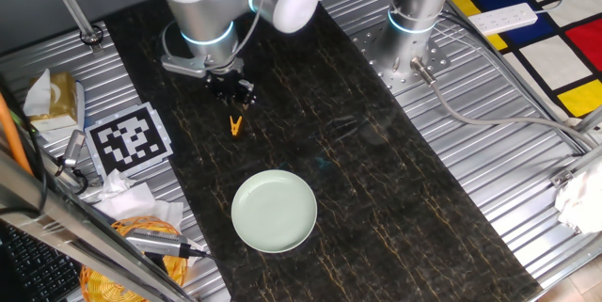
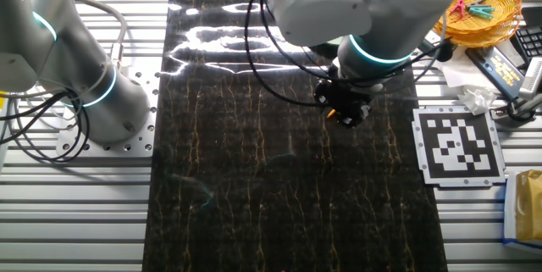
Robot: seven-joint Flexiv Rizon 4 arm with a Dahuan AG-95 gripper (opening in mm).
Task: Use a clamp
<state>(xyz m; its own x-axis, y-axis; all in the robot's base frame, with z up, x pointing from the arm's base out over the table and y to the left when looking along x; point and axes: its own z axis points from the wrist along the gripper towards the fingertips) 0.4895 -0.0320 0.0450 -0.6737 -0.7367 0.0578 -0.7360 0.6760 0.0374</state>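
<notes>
Gripper point(image 1: 233, 93) hangs just above clamp point(image 1: 236, 125) on the dark mat; jaw state unclear. Plate point(image 1: 274, 210) sits nearer, apart.

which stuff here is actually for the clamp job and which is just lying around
For the job:
- clamp, small and orange-yellow, on the dark mat just below the gripper
- pale green plate, probably

Just lying about:
- marker tag
- wicker basket of clips
- crumpled tissues
- white power strip
</notes>
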